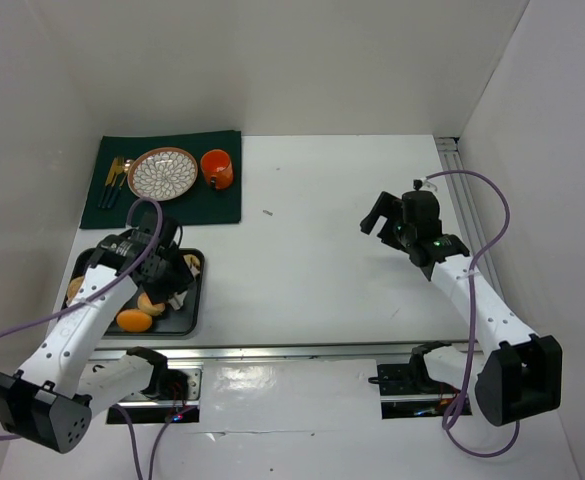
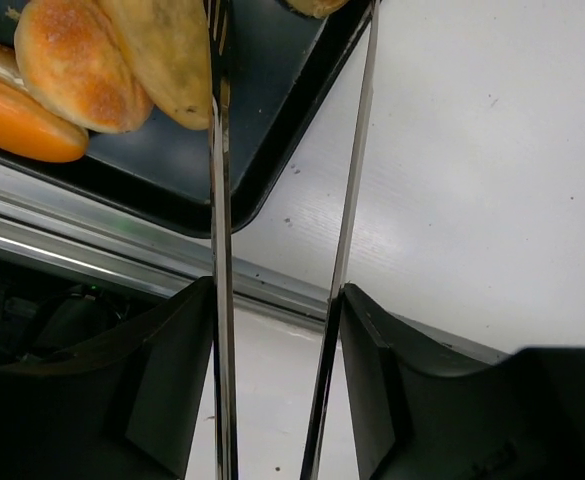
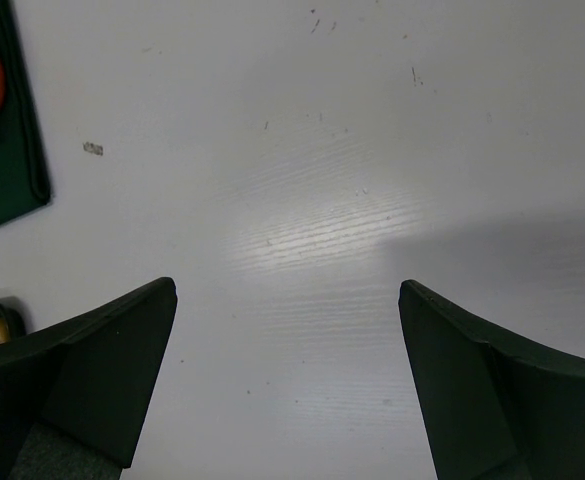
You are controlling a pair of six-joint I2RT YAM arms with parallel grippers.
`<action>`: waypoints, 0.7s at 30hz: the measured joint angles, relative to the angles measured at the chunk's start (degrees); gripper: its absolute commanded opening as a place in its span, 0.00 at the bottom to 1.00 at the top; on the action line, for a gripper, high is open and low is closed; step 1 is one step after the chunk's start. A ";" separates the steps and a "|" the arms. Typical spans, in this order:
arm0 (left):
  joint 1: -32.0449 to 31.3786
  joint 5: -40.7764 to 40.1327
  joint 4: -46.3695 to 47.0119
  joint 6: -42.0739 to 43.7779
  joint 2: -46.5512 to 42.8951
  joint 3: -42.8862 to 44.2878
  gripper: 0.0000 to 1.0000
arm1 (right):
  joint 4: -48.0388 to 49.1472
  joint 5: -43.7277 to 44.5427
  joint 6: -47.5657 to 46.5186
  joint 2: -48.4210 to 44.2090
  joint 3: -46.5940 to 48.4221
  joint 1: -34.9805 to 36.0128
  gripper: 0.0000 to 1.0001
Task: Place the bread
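Observation:
Several golden-tan bread rolls (image 1: 142, 310) lie in a black tray (image 1: 194, 318) at the near left. In the left wrist view two rolls (image 2: 72, 60) (image 2: 167, 50) and an orange-toned one (image 2: 17, 115) lie in the tray (image 2: 272, 130). My left gripper (image 1: 172, 275) (image 2: 277, 300) is closing on metal tongs (image 2: 218, 250), which reach over the tray's corner. The left blade touches a roll, and another shows between the blades' far ends. My right gripper (image 1: 384, 222) (image 3: 287, 290) is open and empty above the bare table at the right.
A patterned plate (image 1: 162, 172), an orange mug (image 1: 217, 167) and cutlery (image 1: 112, 180) sit on a dark green mat (image 1: 227, 205) at the back left. A metal rail (image 1: 322, 350) runs along the near table edge. White walls enclose the table.

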 measured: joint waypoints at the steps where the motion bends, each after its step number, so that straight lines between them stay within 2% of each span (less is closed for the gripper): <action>1: 0.26 0.11 0.52 0.13 0.17 -0.46 0.63 | 0.02 -0.02 0.00 0.11 0.00 0.00 0.99; 6: 1.27 0.57 2.54 0.87 1.05 -1.81 0.45 | 0.02 -0.59 0.02 1.01 0.00 0.00 0.99; 8: 1.84 0.59 2.67 1.44 0.96 -1.77 0.40 | 0.00 -0.63 0.02 1.20 0.00 0.00 0.99; 13: 2.82 0.24 0.39 2.91 0.63 2.08 0.39 | 0.02 -0.79 0.02 1.31 0.02 0.00 0.99; 21: 3.63 -3.43 -2.19 5.38 2.29 17.42 0.38 | 0.07 -1.57 0.07 3.15 0.09 0.00 0.99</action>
